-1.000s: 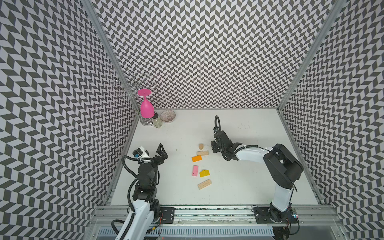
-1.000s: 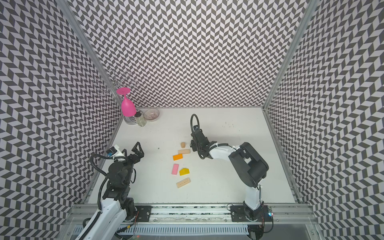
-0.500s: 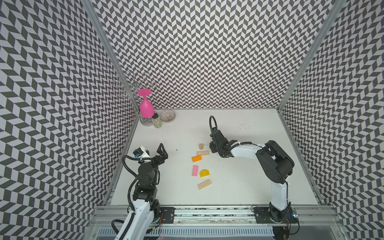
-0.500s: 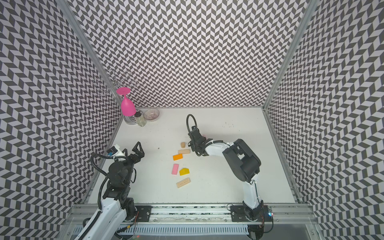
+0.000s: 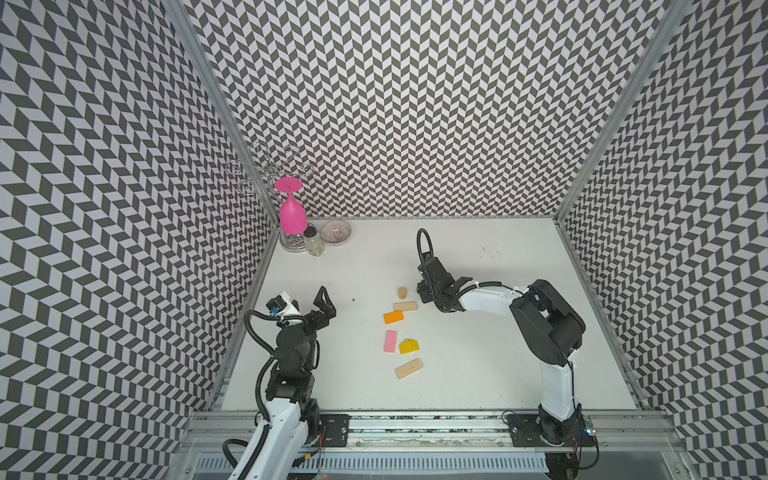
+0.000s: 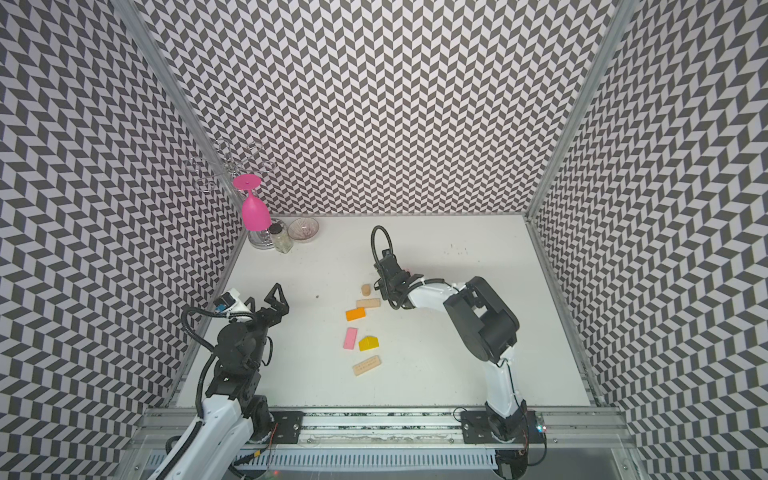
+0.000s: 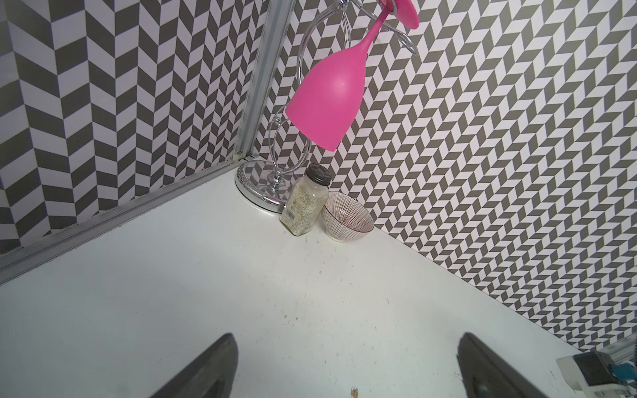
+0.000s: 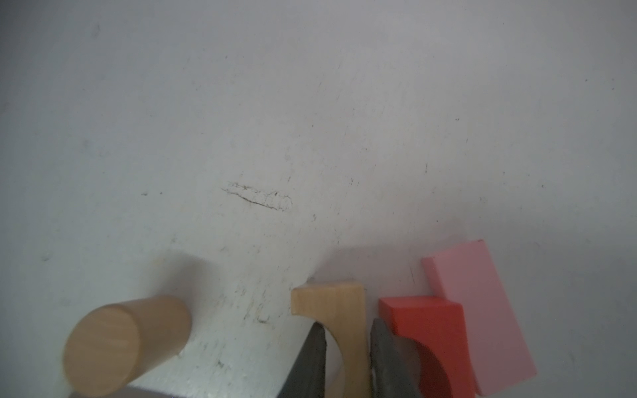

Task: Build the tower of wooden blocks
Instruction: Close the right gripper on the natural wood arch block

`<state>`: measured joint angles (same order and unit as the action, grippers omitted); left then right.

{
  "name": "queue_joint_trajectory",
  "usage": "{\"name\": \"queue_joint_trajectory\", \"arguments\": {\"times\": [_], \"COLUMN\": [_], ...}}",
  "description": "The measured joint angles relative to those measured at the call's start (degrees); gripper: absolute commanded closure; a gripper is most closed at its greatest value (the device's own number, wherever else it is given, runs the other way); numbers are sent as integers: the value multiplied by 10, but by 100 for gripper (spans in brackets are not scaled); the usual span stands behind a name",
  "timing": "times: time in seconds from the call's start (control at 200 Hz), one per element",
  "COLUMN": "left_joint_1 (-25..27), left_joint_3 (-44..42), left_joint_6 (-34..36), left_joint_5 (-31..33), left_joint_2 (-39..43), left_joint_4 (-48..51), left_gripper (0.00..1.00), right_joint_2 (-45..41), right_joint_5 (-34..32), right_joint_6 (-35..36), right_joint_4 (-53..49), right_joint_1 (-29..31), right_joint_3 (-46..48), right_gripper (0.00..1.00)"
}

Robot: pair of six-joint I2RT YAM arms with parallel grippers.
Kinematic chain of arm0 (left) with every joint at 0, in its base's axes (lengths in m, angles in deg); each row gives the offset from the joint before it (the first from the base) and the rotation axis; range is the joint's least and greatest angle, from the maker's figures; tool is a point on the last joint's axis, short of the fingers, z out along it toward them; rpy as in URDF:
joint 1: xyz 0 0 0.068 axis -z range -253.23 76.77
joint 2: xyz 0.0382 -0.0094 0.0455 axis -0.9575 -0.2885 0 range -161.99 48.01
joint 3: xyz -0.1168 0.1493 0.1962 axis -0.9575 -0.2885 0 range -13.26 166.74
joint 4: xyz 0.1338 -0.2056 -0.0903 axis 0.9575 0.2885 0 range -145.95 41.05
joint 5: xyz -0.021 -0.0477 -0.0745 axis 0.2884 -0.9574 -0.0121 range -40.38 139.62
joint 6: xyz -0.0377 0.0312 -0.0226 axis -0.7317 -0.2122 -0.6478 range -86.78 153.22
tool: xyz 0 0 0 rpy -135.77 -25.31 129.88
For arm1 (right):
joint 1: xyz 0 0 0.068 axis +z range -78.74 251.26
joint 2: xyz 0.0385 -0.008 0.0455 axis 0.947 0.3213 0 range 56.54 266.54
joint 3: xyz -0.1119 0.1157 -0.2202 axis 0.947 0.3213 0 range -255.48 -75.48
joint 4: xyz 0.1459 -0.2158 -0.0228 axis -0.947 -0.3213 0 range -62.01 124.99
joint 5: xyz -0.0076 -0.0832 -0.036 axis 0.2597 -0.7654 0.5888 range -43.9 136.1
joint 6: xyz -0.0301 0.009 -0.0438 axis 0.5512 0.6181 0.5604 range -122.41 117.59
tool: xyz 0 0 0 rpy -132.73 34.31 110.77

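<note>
My right gripper (image 8: 348, 327) is down at the table, shut on a tan arch block (image 8: 331, 299), one finger in its curve and one on its flat side. A red arch (image 8: 424, 320) and a pink block (image 8: 482, 310) lie right beside it, and a tan cylinder (image 8: 113, 341) lies apart. In both top views the right gripper (image 5: 424, 291) (image 6: 384, 291) hides these arches. Loose wood blocks lie near it: cylinder (image 5: 402, 293), tan bar (image 5: 405, 306), orange (image 5: 393, 317), pink (image 5: 390, 341), yellow house (image 5: 409, 346), tan bar (image 5: 409, 368). My left gripper (image 5: 326, 300) (image 7: 346, 339) hangs open and empty. No tower shows.
A chrome rack (image 7: 272, 179) with a hanging pink goblet (image 5: 292, 216), a spice jar (image 5: 313, 241) and a striped bowl (image 5: 336, 232) fill the back left corner. Patterned walls close in three sides. A metal rail (image 5: 415, 424) runs along the front edge.
The right gripper has slid slightly left toward the blocks and its jaws have narrowed onto the tan arch. The left arm has not moved.
</note>
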<state>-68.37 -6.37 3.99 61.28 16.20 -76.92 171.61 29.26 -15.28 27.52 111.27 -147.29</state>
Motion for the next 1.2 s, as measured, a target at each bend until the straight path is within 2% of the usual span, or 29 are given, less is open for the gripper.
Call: {"name": "queue_joint_trajectory", "arguments": {"times": [0.19, 0.406, 0.671, 0.967, 1.197], "left_joint_1": [0, 0, 0, 0, 0], "left_joint_3": [0, 0, 0, 0, 0], "left_joint_6": [0, 0, 0, 0, -1], "left_joint_5": [0, 0, 0, 1, 6], "left_joint_2": [0, 0, 0, -2, -13], "left_joint_4": [0, 0, 0, -2, -9], "left_gripper": [0, 0, 0, 0, 0], "right_joint_2": [16, 22, 22, 19, 19], "right_joint_5": [-4, -10, -45, -160, -244], "right_joint_6": [-1, -5, -12, -49, -122], "right_joint_4": [-4, -7, -14, -66, -183], "right_joint_1": [0, 0, 7, 65, 120], "right_joint_3": [-24, -46, -46, -45, -61], "right_gripper": [80, 92, 95, 96, 99]}}
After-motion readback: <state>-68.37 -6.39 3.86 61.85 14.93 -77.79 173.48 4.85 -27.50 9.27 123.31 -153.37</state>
